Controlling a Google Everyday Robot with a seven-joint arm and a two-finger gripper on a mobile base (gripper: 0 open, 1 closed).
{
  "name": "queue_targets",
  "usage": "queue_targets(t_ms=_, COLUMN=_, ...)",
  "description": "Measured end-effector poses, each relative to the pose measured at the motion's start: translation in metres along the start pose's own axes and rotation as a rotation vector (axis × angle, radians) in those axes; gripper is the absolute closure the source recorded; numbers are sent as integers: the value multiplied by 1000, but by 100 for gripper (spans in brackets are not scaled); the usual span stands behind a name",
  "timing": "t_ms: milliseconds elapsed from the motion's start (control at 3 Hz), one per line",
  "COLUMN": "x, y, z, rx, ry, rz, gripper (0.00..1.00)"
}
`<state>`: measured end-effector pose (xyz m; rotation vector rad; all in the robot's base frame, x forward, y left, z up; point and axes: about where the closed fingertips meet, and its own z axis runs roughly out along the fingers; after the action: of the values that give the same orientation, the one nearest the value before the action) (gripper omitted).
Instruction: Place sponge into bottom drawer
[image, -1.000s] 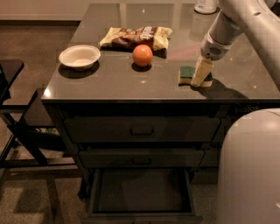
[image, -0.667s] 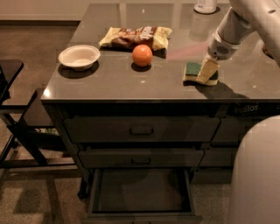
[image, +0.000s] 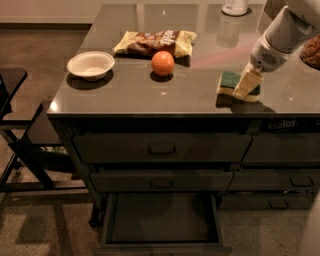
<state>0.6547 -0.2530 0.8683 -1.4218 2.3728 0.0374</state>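
Observation:
The sponge (image: 229, 83), dark green on top and pale yellow below, is at the right of the dark counter near its front edge. My gripper (image: 246, 84) reaches down from the upper right, and its pale fingers (image: 245, 82) are closed around the sponge's right part, holding it just above the surface over a shadow. The bottom drawer (image: 160, 220) stands pulled open at the foot of the cabinet, below and left of the gripper. Its flat dark inside holds nothing.
On the counter are a white bowl (image: 90, 64), an orange (image: 163, 63), a chip bag (image: 155, 42) and a white container (image: 235, 6) at the back. A brown object (image: 312, 50) lies at the right edge. Two shut drawers (image: 161, 148) sit above the open one. A dark chair (image: 15, 125) stands left.
The gripper and the sponge have moved together to the right along the counter. The bowl, orange, chip bag and drawers have not moved.

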Motion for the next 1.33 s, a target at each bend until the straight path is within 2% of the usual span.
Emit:
queue_targets(t_ms=333, x=12, y=24, z=-19, rx=-31, ry=-54, rz=29, gripper=100)
queue_targets(t_ms=667, x=13, y=24, z=-19, rx=-31, ry=-53, rz=29, gripper=100)
queue_targets(t_ms=1000, x=30, y=41, z=-18, rx=-49, ry=-39, rz=36, gripper=100)
queue_targets(t_ms=1333, x=62, y=87, z=-14, rx=-107, ry=-26, rz=55, gripper=100)
